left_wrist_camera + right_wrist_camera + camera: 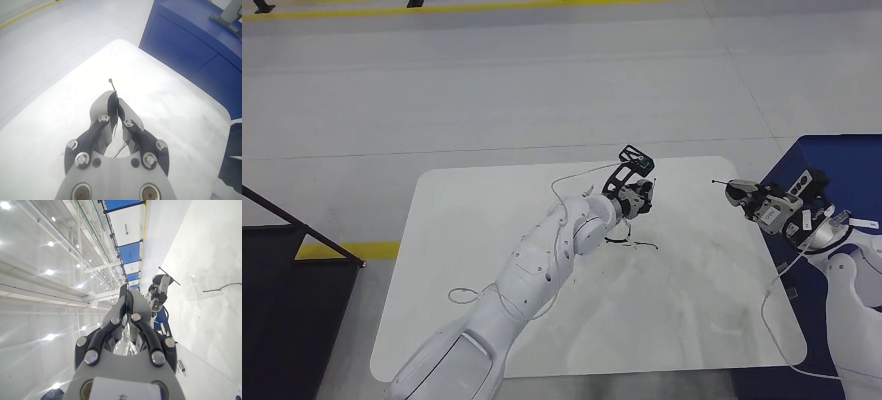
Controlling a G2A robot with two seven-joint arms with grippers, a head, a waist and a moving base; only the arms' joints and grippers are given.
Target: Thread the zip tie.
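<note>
- Grey floor rings the white desk (pixel 442 220); near its far edge your left gripper (pixel 116 96) has its fingers clamped on the zip tie (pixel 113 86), head poking out.
- Right gripper (pixel 734 190), at the right edge, looks closed on a thin dark strand (pixel 719 183).
- Both pieces are thin: slight misalignment could miss the head.
- Its slot is too small to see.

— Top view?
— High, looking down on the whole white round-cornered desk (pixel 472 230).
— Wrists?
— One sits close behind the grey-fingered left end effector (pixel 117 97), facing a desk corner. The other sits behind the grey-fingered right end effector (pixel 127 290), tilted ceilingward, sharing the left one with the top.
</note>
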